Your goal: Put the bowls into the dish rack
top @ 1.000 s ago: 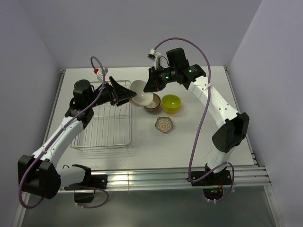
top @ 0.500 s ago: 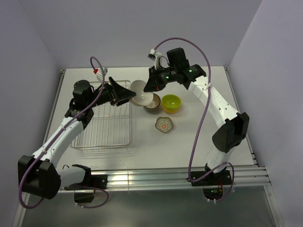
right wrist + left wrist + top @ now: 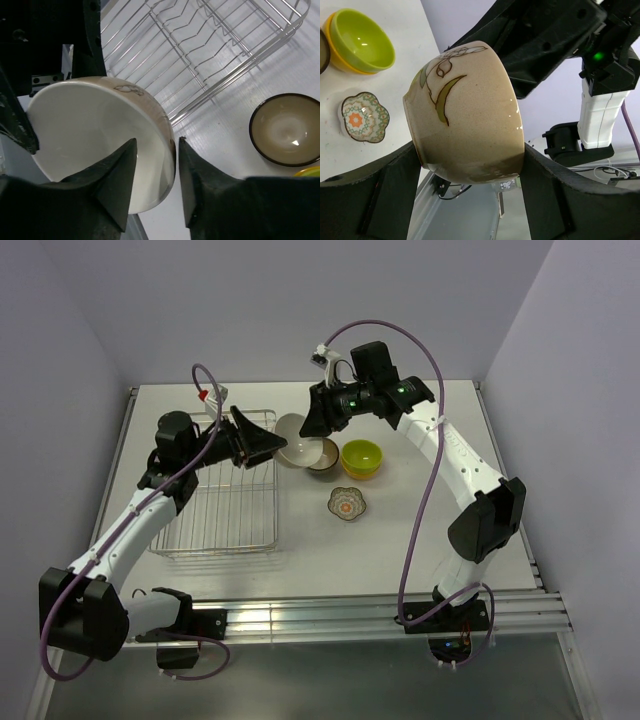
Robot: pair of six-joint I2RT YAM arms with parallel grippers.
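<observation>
The white bowl (image 3: 300,449), cream outside with a leaf drawing (image 3: 470,107), hangs in the air by the right rim of the dish rack (image 3: 228,510). My left gripper (image 3: 268,445) is shut on its sides (image 3: 470,155). My right gripper (image 3: 318,425) straddles the bowl's rim (image 3: 157,145), one finger inside and one outside, with a gap showing, so it is open. The brown bowl (image 3: 326,468) sits on the table just below. The lime-green bowl (image 3: 361,457) rests inside the orange bowl (image 3: 340,62). The patterned bowl (image 3: 346,503) lies nearer.
The rack's wire bars (image 3: 220,45) hold no bowls. The brown bowl (image 3: 286,129) lies to the right of the rack. A small red and white object (image 3: 208,393) sits on my left arm's wrist. Purple cables loop above both arms.
The white bowl has turned a little and sunk slightly, so less of its inside faces the top camera. Both arms have barely shifted.
</observation>
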